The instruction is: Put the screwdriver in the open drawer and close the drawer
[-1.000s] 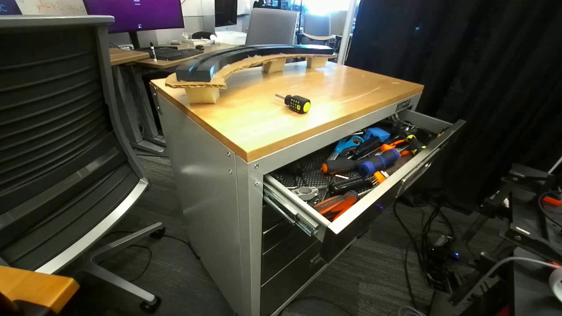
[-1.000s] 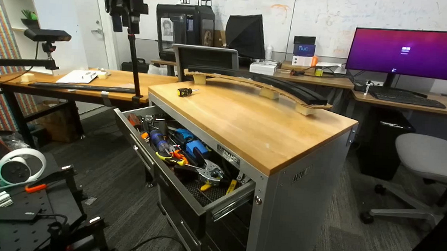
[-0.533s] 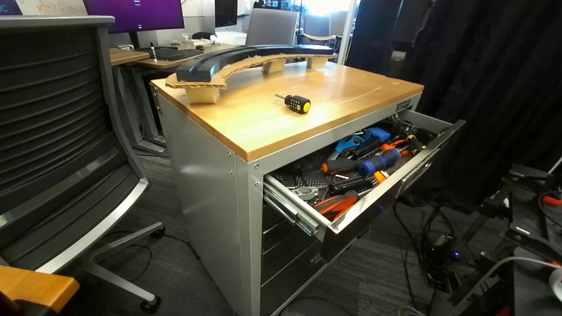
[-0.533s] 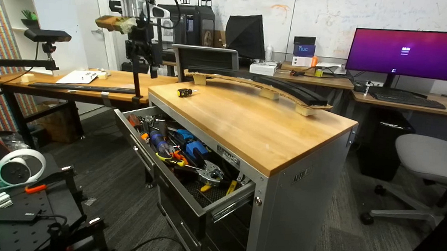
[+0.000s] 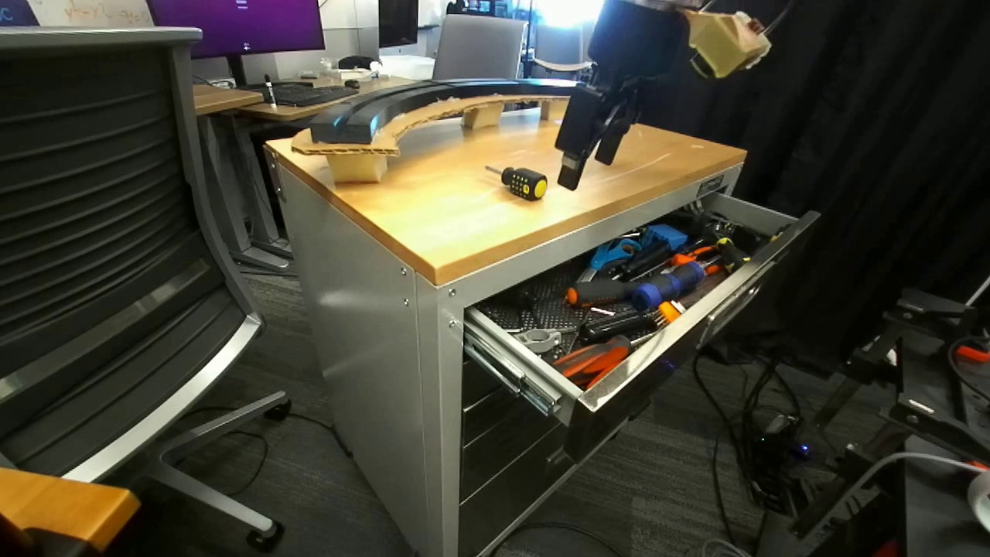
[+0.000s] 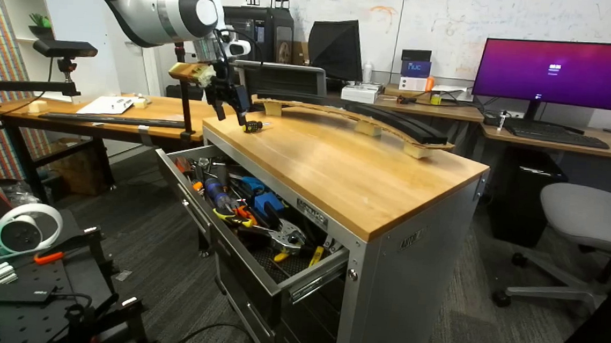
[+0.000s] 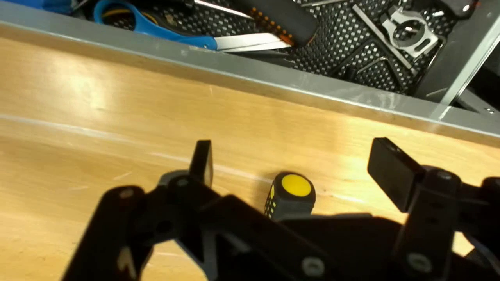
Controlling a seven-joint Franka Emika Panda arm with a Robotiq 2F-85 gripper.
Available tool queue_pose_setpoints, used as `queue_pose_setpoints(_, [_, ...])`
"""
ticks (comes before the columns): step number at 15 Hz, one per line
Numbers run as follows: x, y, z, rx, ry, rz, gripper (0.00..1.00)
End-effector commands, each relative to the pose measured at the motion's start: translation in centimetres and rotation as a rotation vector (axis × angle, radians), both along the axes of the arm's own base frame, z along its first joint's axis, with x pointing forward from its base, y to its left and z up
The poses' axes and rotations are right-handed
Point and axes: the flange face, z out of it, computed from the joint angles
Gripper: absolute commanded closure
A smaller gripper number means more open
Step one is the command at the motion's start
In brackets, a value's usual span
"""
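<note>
The screwdriver [image 5: 526, 184] is short and black with yellow dots and a yellow end cap. It lies on the wooden cabinet top [image 5: 619, 155], also visible in an exterior view [image 6: 252, 127]. In the wrist view its yellow-capped end [image 7: 295, 185] shows between the finger pads, and the rest is hidden behind the gripper. My gripper [image 5: 588, 172] is open and empty, above the top close to the handle end; it also shows in an exterior view [image 6: 232, 121] and the wrist view [image 7: 299, 168]. The open drawer [image 5: 665, 340] below holds many tools.
A curved black piece on cardboard [image 5: 433, 104] stands on foam blocks at the back of the cabinet top. Blue scissors [image 7: 172, 35] and a metal clamp ring [image 7: 410, 33] lie in the drawer. An office chair [image 5: 100, 193] stands beside the cabinet.
The arm has come into both exterior views, moving in over the cabinet top and down toward the screwdriver. The screwdriver and drawer have not moved.
</note>
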Motion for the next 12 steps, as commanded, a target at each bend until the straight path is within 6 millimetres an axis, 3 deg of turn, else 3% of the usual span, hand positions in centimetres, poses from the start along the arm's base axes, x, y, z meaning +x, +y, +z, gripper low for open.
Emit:
queue_pose_setpoints(1, [2.7, 1.9, -1.2, 0.010, -0.059, -0.021, 0.00])
queue_pose_setpoints(6, [4.7, 3.7, -2.0, 0.017, -0.133, -0.038, 0.00])
queue_pose_setpoints(7, [5.1, 3.8, -2.0, 0.004, -0.157, -0.036, 0.25])
queue_pose_setpoints(9, [5.6, 3.7, -2.0, -0.027, -0.205, -0.032, 0.32])
queue_pose_setpoints(12, [6.3, 2.9, -2.1, -0.075, -0.259, -0.043, 0.58])
